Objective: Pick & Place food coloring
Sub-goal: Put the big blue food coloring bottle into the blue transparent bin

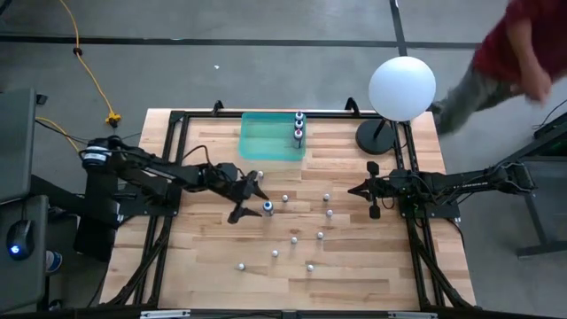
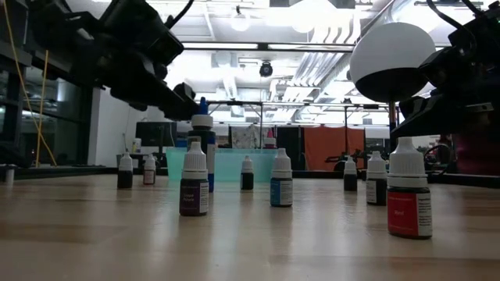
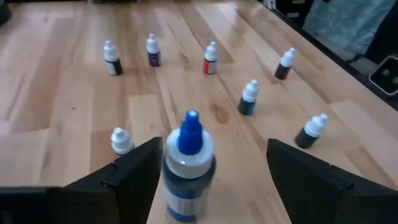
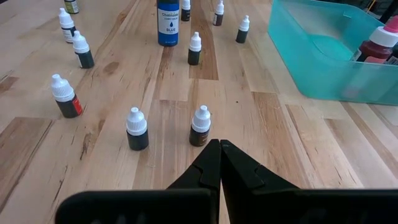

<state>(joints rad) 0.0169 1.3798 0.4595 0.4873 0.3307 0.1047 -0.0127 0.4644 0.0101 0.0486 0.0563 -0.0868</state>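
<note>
Blue-capped bottle [image 3: 188, 168] between left end effector [image 3: 211, 171] fingers

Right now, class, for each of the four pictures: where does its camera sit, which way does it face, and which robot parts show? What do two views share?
High view: overhead, facing straight down; both arms, teal bin.
Low view: table height, facing level across bottles; arms overhead, globe lamp.
Left wrist view: behind the open left gripper, straddling the blue-tipped bottle.
Right wrist view: behind the shut right gripper, facing the bottles and bin.
Shared: the blue-tipped bottle shows in the high, left wrist and right wrist views.
</note>
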